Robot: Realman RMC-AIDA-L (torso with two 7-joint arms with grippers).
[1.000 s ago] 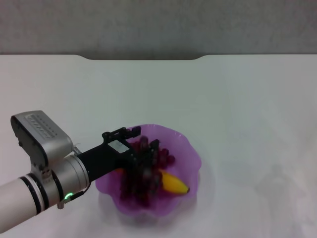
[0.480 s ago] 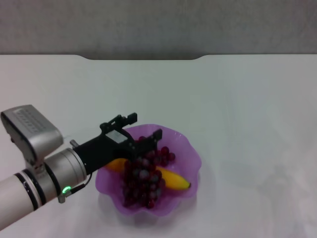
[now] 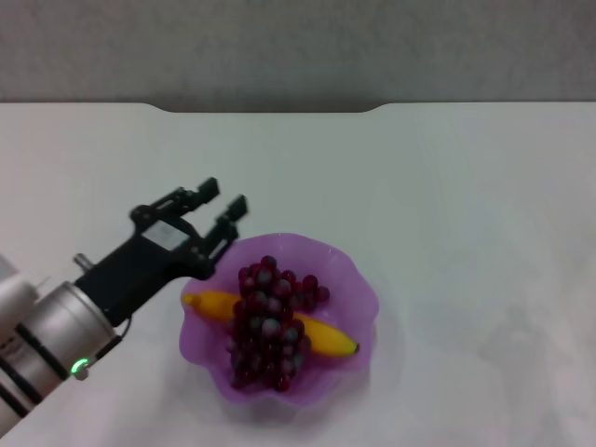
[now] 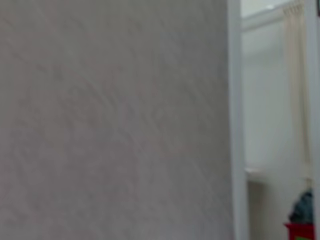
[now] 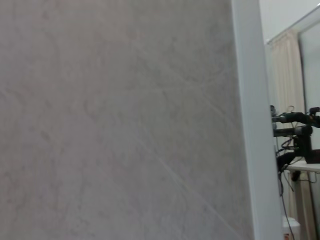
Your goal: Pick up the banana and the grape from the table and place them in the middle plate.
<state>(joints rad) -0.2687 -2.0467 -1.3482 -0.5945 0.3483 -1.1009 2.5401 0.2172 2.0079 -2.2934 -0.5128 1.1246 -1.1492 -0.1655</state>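
Note:
The purple scalloped middle plate (image 3: pixel 358 279) sits on the white table (image 3: pixel 447 196) near the front centre. The banana (image 3: pixel 321 339) lies across the plate. The bunch of dark red grapes (image 3: pixel 268 321) lies on top of the banana. My left gripper (image 3: pixel 223 199) is open and empty, raised just above and to the left of the plate's far left rim, apart from the fruit. My right gripper is not in view. The wrist views show a grey wall and, at the right edge, a strip of the room beyond.
The table's notched far edge (image 3: pixel 270 109) runs along the back, with a grey wall behind it. My left arm (image 3: pixel 56 335) reaches in from the front left corner.
My left gripper let go of the grapes in the plate, opened, and drew back up and to the left. The grapes now rest on the banana.

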